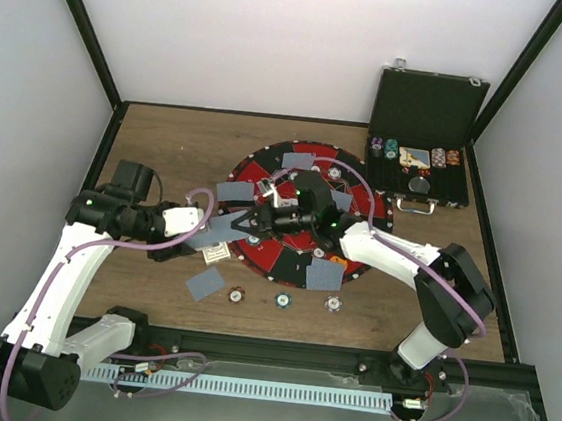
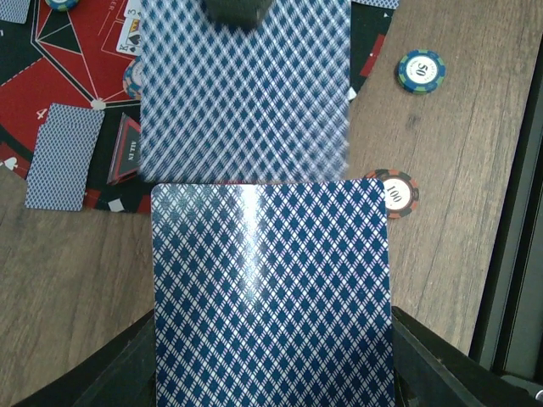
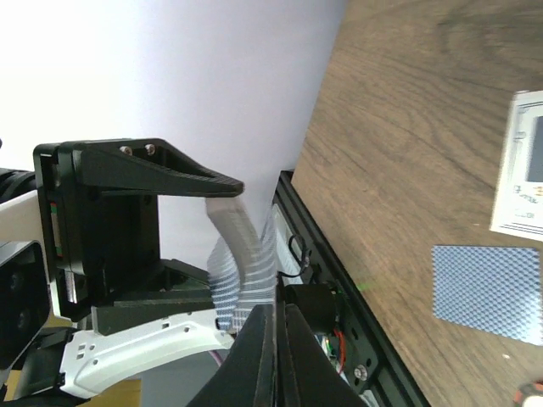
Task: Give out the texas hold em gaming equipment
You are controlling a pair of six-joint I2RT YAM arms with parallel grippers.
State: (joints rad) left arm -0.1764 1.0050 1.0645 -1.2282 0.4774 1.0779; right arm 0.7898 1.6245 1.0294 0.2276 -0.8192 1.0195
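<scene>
Pinching the far end of the top card [image 2: 246, 93], the right gripper [image 3: 276, 335] has its two black fingers pressed flat together on it. The left gripper [image 2: 271, 373] is clamped on the long sides of the stack of blue-diamond-backed playing cards [image 2: 271, 288] from which that card has been drawn. Both are held in the air at the left rim of the round red-and-black felt mat [image 1: 265, 169], over the brown wooden table [image 1: 168, 138]. The stack lies back up, its long axis running straight out from the left wrist toward the mat. The top card follows the same line, though in the right wrist view it bows into an arch between the two grippers. That bow is the main worry: a move at an angle could crease the card or spring it out of the thin pinch, so it flutters down face up. A loose card could land on the red-and-black striped poker chip [image 2: 397, 193] just beside the stack.
</scene>
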